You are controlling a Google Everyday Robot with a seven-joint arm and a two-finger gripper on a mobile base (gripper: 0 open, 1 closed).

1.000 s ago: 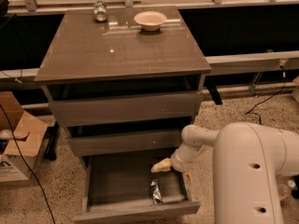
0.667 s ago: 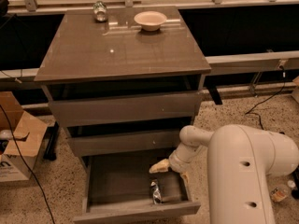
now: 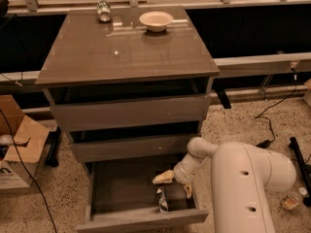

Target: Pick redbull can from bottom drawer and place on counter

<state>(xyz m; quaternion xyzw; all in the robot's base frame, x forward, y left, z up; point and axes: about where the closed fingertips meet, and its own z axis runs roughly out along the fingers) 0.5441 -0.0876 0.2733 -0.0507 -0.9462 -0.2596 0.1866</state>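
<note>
The bottom drawer [image 3: 116,186] is pulled out at the foot of the cabinet. The redbull can [image 3: 162,199] lies on its side near the drawer's front right, silver with dark patches. My gripper [image 3: 175,184] hangs inside the drawer just above and behind the can, its two pale fingers [image 3: 163,177] spread apart with nothing between them. The counter [image 3: 126,47] is the glossy grey-brown top slab above.
A stubby greenish-silver can [image 3: 103,11] and a white bowl [image 3: 156,20] stand at the back of the counter. My white arm [image 3: 243,188] fills the lower right. Cardboard boxes [image 3: 19,149] sit on the floor at left; cables run at right.
The view has not shifted. My gripper stays over the can in the drawer, but lower. The can has not moved.
</note>
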